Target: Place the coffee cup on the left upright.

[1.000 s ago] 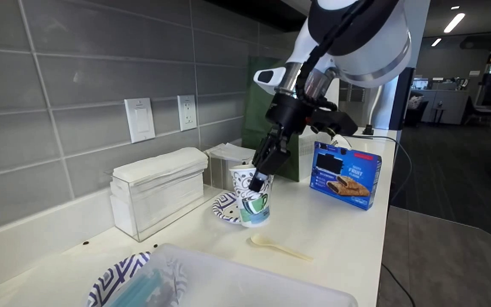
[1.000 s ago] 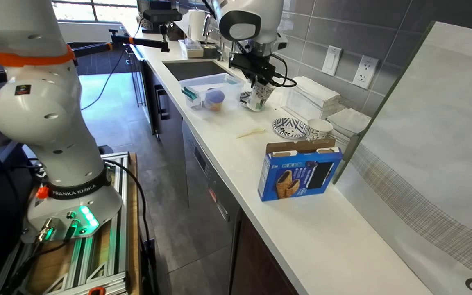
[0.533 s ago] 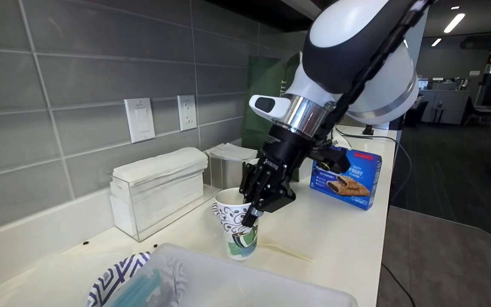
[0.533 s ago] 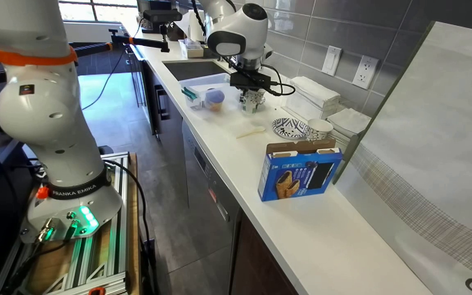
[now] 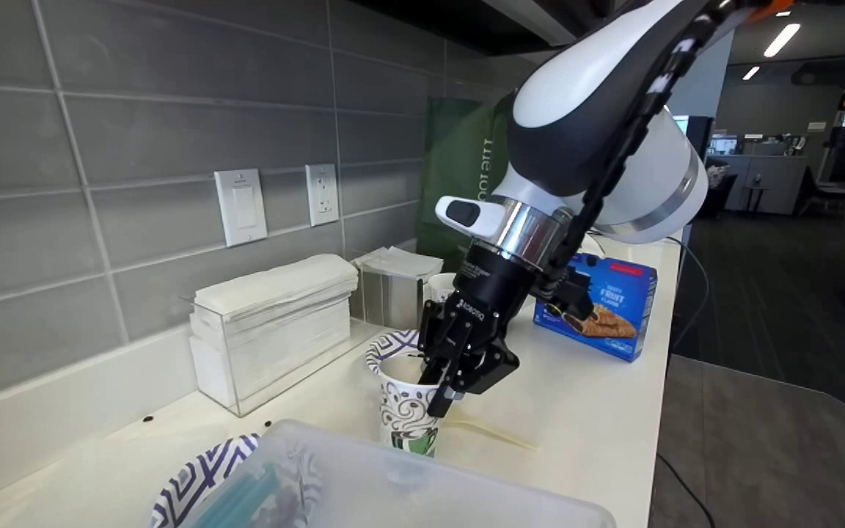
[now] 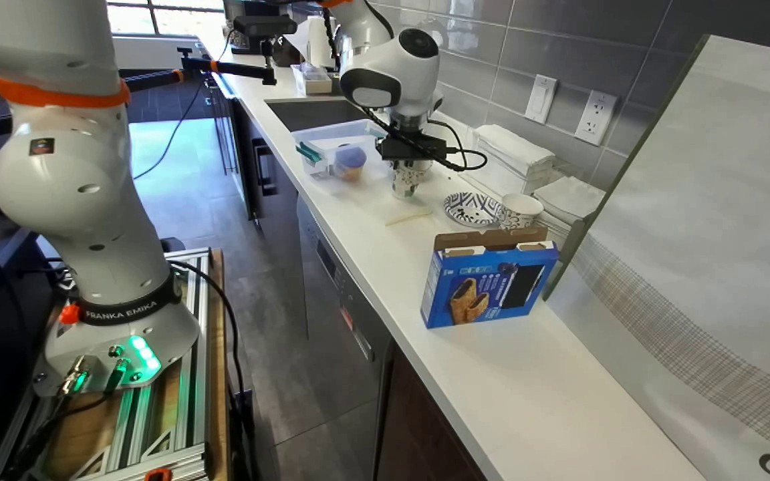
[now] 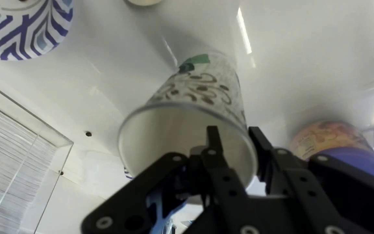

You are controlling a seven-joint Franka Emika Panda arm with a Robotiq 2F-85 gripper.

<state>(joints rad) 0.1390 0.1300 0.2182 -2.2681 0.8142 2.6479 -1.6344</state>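
Observation:
The coffee cup (image 5: 404, 414) is a white paper cup with a dark swirl and green print. It looks upright at counter level in both exterior views (image 6: 409, 182); its base is hidden behind the clear bin in an exterior view. In the wrist view, I look into the cup's (image 7: 200, 89) pale mouth. My gripper (image 7: 234, 139) straddles the rim, one finger inside the cup and one outside. A gap shows between the inner finger and the wall, so the jaws are not clamped. The gripper (image 5: 432, 396) also shows at the rim in an exterior view.
A clear bin (image 5: 452, 477) stands close by with a purple-lidded tub (image 6: 350, 159). A pale spoon (image 6: 409, 216), a patterned plate (image 6: 455, 200), a similar short cup (image 6: 520, 208), a blue snack box (image 6: 485, 280) and a napkin holder (image 5: 283, 345) are around.
A second ago the cup was higher and tilted with the gripper at it. It has come down with the gripper and turned more upright.

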